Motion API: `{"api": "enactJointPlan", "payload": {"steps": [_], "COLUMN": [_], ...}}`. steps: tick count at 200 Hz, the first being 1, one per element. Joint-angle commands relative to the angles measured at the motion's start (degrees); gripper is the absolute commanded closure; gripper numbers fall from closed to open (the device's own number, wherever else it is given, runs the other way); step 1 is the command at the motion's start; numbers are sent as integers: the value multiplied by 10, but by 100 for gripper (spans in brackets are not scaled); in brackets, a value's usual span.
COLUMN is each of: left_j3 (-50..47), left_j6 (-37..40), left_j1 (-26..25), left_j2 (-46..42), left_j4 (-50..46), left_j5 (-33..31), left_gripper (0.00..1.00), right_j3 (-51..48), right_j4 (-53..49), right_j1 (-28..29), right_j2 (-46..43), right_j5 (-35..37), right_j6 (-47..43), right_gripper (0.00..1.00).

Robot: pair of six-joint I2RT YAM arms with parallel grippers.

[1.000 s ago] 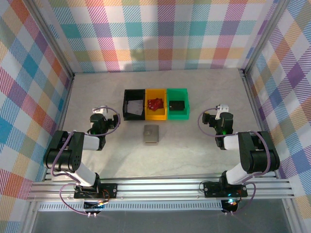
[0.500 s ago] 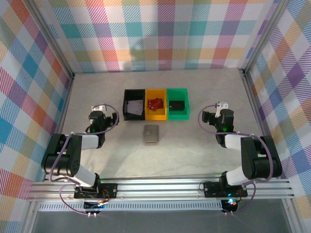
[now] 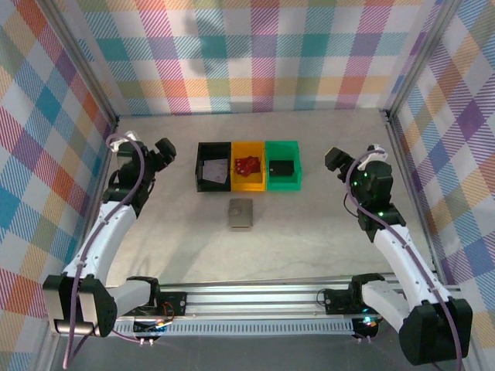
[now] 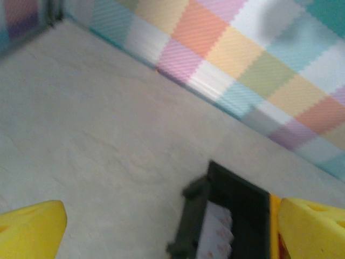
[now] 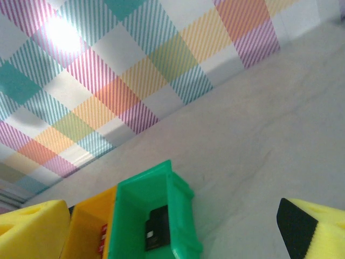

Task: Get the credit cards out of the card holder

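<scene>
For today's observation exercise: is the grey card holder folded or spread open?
Folded shut: the card holder lies flat as one squarish grey panel.

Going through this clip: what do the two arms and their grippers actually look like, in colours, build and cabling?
The left arm and right arm share one build: white tubular links between bulky black joints. A thin lilac cable loops loosely along each. The left gripper and right gripper have black bodies, and their fingers are chunky bright yellow blocks. No lettering is legible.
</scene>
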Motion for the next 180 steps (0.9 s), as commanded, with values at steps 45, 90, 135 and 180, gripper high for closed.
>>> {"api": "enactJointPlan", "payload": {"steps": [45, 90, 135, 180], "left_j3": [-63, -72, -20, 52], "left_j6": [-83, -130, -147, -138], "left_j1": [-119, -256, -350, -386], "left_j2": [-85, -55, 41, 149], "left_j4": [-176, -227, -278, -300], "left_j5": [42, -16, -74, -91], "left_gripper": [0, 0, 3, 3], "right_j3": [94, 133, 128, 128], "right_j4": [-244, -326, -342, -338], "right_j1": [65, 136, 166, 185], "right_j2": [83, 133, 159, 143], "right_j5": [-40, 3, 2, 34], "right_j6": [-1, -39, -51, -60], "right_gripper": [1, 3, 8, 8]}}
